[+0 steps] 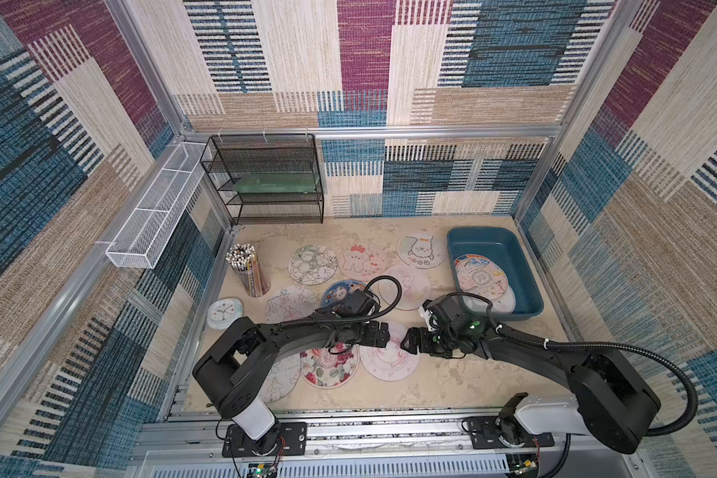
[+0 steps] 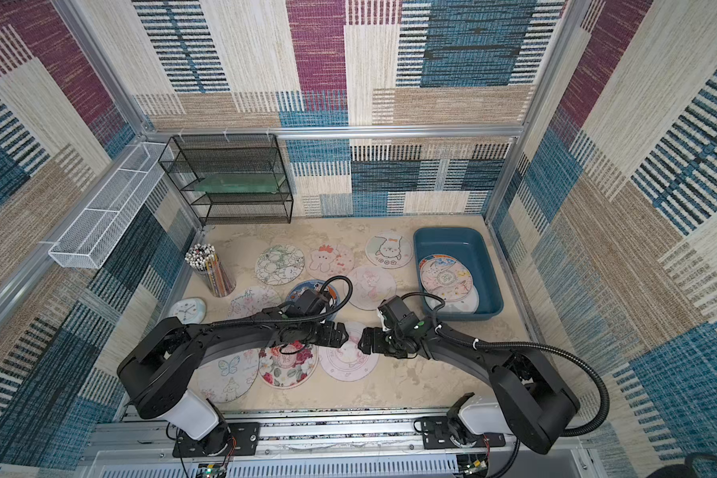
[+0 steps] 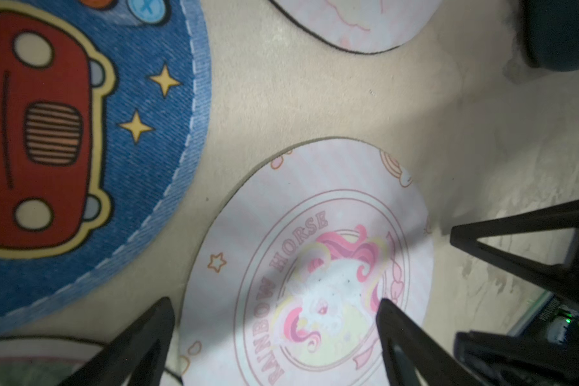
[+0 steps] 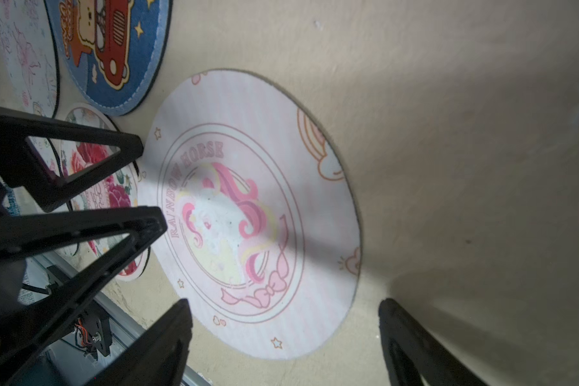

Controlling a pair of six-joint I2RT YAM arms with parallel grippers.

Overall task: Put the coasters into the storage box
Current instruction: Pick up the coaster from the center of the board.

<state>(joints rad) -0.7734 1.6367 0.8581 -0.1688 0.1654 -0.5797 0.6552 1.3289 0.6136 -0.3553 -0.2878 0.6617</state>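
Several round coasters lie flat on the beige table. A pink unicorn coaster [image 1: 390, 360] [image 3: 315, 267] [image 4: 254, 214] lies near the front, with a floral coaster [image 1: 328, 368] beside it and a blue-rimmed car coaster [image 1: 340, 291] [image 3: 81, 133] behind it. My left gripper [image 1: 383, 334] [image 3: 275, 302] and right gripper [image 1: 408, 341] [image 4: 285, 302] hover tip to tip just above the pink one. Both are open and hold nothing. The teal storage box [image 1: 489, 244] [image 2: 452, 244] stands at the back right and holds stacked coasters [image 1: 481, 277].
A black wire rack [image 1: 266, 178] stands at the back left, and a white mesh tray [image 1: 154, 211] runs along the left wall. A pencil cup [image 1: 249, 269] and a pale-blue clock [image 1: 224, 313] sit at the left. More coasters [image 1: 363, 261] lie across the middle of the table.
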